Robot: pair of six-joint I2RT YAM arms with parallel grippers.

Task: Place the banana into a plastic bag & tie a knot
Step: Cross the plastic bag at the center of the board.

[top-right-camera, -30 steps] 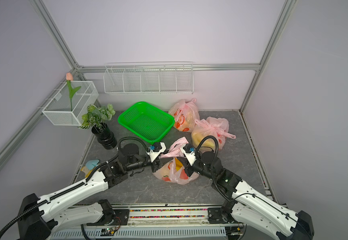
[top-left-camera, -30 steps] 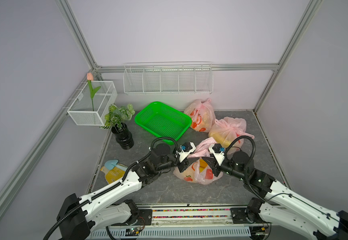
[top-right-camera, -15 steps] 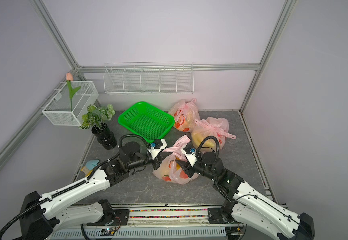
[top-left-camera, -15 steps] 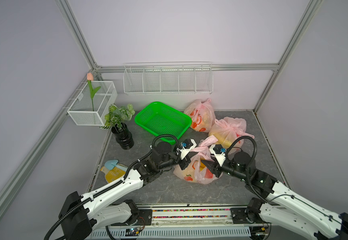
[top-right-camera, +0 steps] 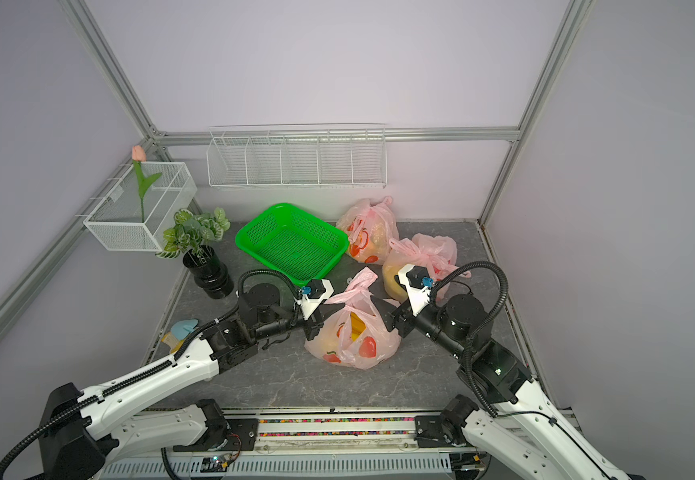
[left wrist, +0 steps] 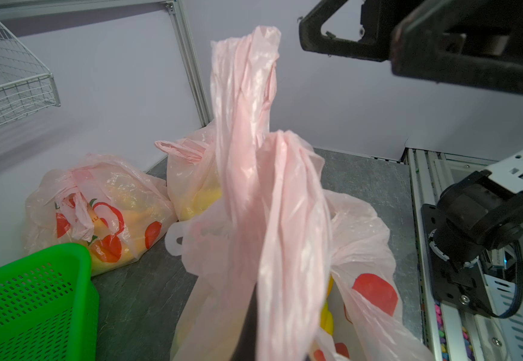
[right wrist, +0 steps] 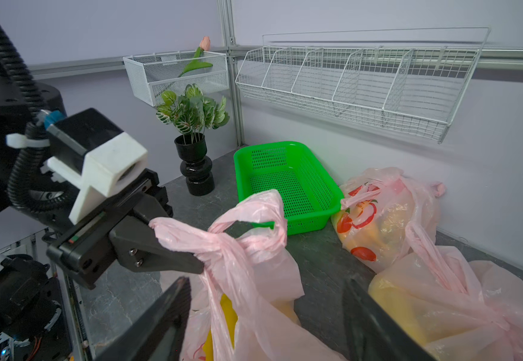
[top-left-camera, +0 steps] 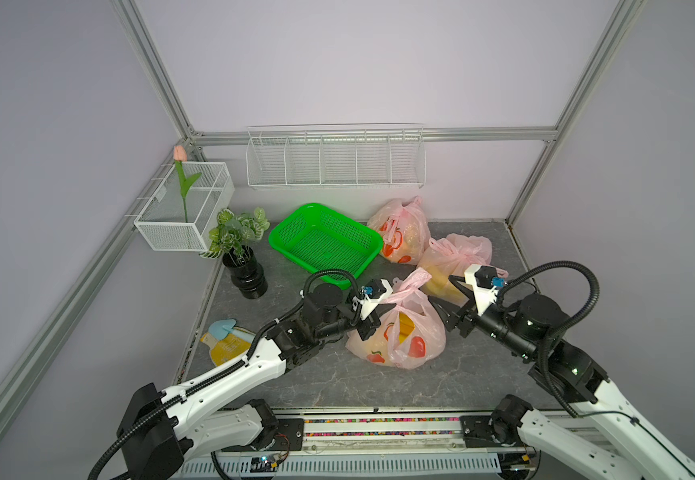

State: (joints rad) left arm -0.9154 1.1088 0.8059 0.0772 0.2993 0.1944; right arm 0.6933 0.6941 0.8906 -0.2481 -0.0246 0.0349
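Left gripper (top-left-camera: 382,311) is pressed shut on one pink handle (right wrist: 185,237) of the bag (top-left-camera: 404,345), which sits mid-desk (top-left-camera: 329,386), nearer the front edge. Banana (top-left-camera: 403,326) is inside (yellow shows through the film). Handles look crossed into a loose first loop; knot not yet cinched, I judge. Right gripper (top-left-camera: 449,298) is just beside the bag's right flank, jaws spread, holding nothing.

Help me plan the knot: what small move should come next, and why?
Probably bring the right gripper to the free handle, which sticks up unheld, and close on it. The left gripper is shut on the other handle of the plastic bag, while the right jaws stand open and empty beside the bag.
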